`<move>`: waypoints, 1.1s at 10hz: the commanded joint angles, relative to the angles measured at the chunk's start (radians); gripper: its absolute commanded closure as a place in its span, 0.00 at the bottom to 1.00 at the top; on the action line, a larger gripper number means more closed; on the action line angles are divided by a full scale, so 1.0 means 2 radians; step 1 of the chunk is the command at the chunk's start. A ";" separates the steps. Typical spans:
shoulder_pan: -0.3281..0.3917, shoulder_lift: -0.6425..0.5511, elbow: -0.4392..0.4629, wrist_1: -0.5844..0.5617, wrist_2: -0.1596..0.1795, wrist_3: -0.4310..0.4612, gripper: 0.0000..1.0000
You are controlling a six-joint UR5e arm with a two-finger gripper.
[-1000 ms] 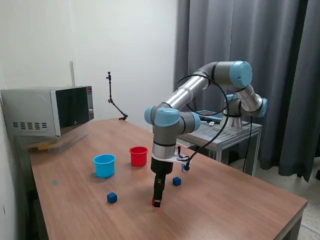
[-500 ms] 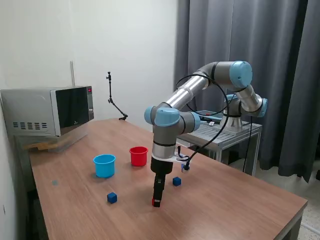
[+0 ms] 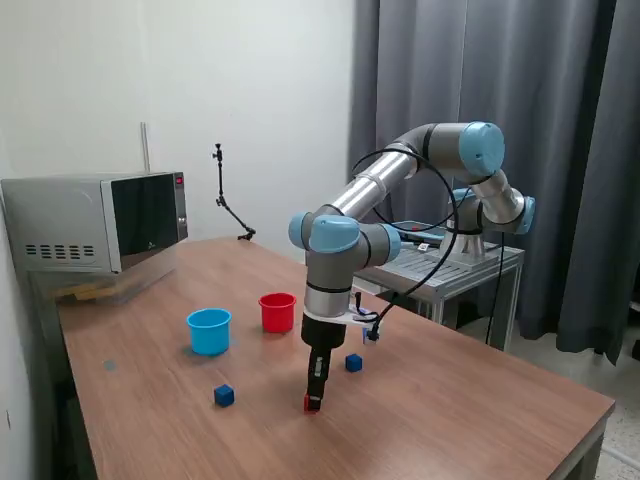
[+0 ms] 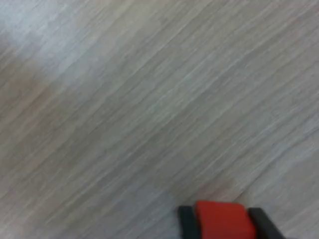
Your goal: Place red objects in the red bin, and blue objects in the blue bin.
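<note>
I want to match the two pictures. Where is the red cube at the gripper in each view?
Exterior view: the red cube is at the gripper tips, low on the wooden table.
Wrist view: the red cube sits between two dark fingers at the picture's edge.
Shared landmark: the wooden table.

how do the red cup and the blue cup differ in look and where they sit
The red cup is bright red; the blue cup is light sky blue. The blue cup looks slightly wider than the red cup. The red cup stands nearer the arm, toward the exterior view's right; the blue cup stands toward that view's left, a little nearer the camera. Both are upright, open-topped round cups on the wooden table, standing apart.
</note>
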 commanded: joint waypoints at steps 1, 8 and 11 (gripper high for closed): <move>0.001 0.000 0.000 0.000 -0.001 0.000 1.00; -0.008 -0.048 -0.017 0.000 -0.034 -0.019 1.00; -0.031 -0.125 0.042 0.003 -0.054 -0.024 1.00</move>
